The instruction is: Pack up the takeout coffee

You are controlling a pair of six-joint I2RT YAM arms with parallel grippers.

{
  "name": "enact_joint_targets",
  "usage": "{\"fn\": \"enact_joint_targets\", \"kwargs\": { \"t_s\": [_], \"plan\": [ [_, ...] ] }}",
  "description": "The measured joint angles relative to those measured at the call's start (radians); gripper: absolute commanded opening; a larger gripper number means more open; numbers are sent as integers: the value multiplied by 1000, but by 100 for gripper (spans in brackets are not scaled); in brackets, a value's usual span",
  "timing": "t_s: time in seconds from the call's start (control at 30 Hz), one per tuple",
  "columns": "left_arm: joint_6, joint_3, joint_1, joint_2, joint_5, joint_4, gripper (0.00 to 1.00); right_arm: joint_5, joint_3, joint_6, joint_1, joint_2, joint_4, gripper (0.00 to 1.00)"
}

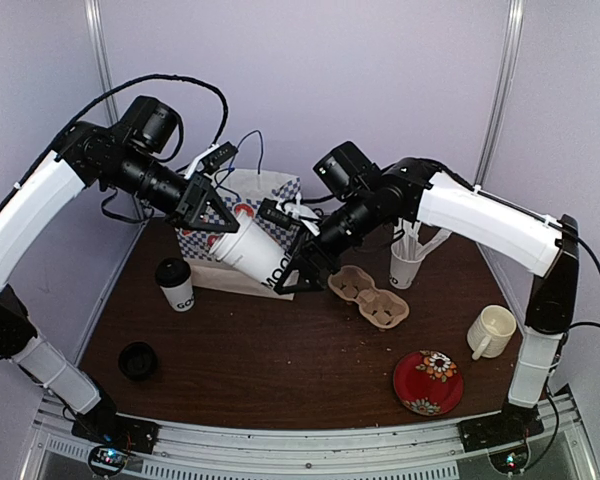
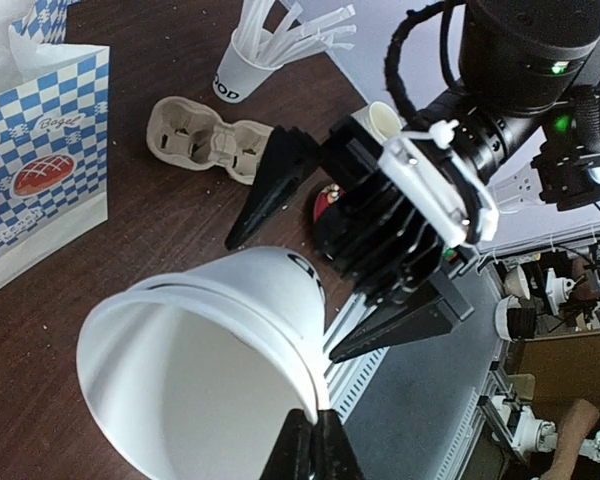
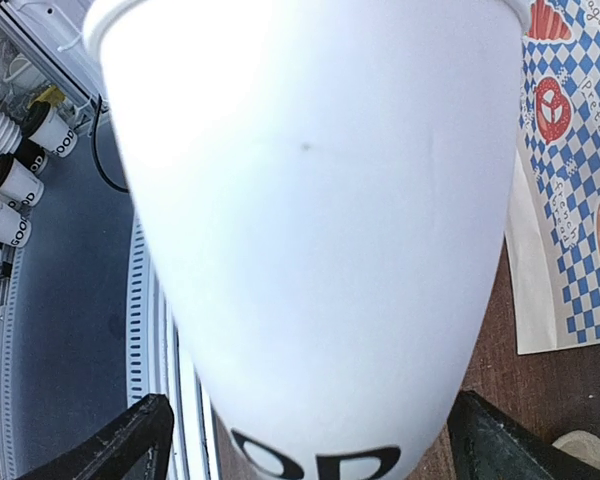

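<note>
Two nested, smooth, tapered paper cups are held tilted, the inner one's rim pinched in the clenched jaws of the left gripper [image 1: 212, 214]; those of the right gripper [image 1: 302, 272] are spread around the outer one's base.

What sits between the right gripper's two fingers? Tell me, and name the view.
The outer of two nested lidless white cups, the inner one pinched at its rim by the left gripper, fills the gap between the right gripper's open fingers. The right wrist view shows it plainly.

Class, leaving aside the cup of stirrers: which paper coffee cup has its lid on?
The standing cup, capped in black. The tilted cups, raised in the air, have open mouths and no lid.
</note>
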Motion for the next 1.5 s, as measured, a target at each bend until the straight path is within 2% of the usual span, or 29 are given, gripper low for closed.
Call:
{"fn": "enact_joint_targets", "kwargs": {
  "t_s": [0.2,0.3,0.37,0.57,0.8,0.97,1.17,1.33,1.4,1.5],
  "plan": [
    [-18,-13,0,-8,43,27,0,-16,7,7,10,19,3,66],
    [-21,-16,0,-10,56,29,0,-35,3,1,10,22,3,55],
    [-24,-17,-2,-10,60,27,0,-49,-13,-6,10,20,16,52],
    [-23,-7,-20,-8,60,-3,0,-84,-134,-16,9,-32,122,50],
    [-2,187,-47,41,-10,-143,0,-138,-274,-9,-17,-139,303,50],
    [2,214,-47,42,-57,-187,0,-147,-327,-35,-43,-189,351,49],
    [3,244,29,-21,-168,-254,0,-144,-425,-128,-85,-181,151,50],
    [6,294,29,-50,-246,-269,0,-150,-440,-177,-86,-180,73,50],
    [11,300,28,-47,-340,-299,0,-162,-455,-188,-85,-185,67,51],
    [16,272,28,-35,-568,-354,0,-180,-476,-200,-85,-195,52,51]
  ]
}}
